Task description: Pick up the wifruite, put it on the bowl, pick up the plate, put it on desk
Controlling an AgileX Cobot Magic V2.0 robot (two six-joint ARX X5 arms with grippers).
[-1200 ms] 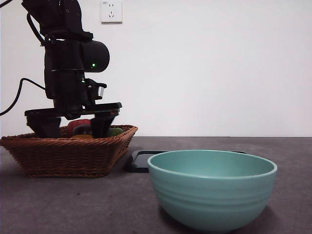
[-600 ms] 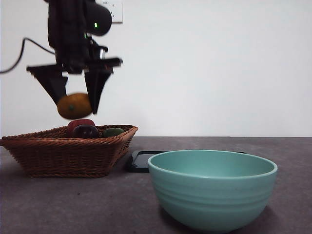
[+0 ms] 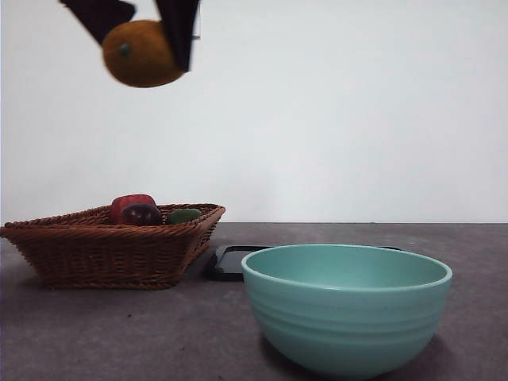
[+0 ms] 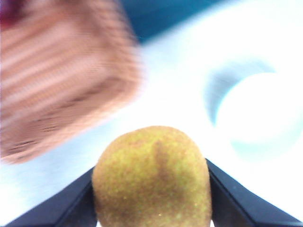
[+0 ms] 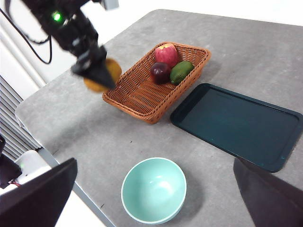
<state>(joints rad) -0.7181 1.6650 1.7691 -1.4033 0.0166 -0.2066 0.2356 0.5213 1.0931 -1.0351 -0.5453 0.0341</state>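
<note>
1. The left pincer (image 3: 147,32) is clamped on the orange-brown fruit (image 3: 141,53), carried high above the basket (image 3: 111,246), likely to clear its rim on the way to the bowl (image 3: 346,305).
2. The right pincer (image 5: 156,189) waits well up, jaws spread wide.
3. Only the right wrist view shows the whole dark tray (image 5: 236,124) on the tabletop (image 5: 85,127); the front view shows just its edge.

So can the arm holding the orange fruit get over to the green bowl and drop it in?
Probably yes. The left gripper holds the wifruite high above the basket, and the bowl stands open and empty on the desk, with nothing over it. The right gripper waits high above.
</note>
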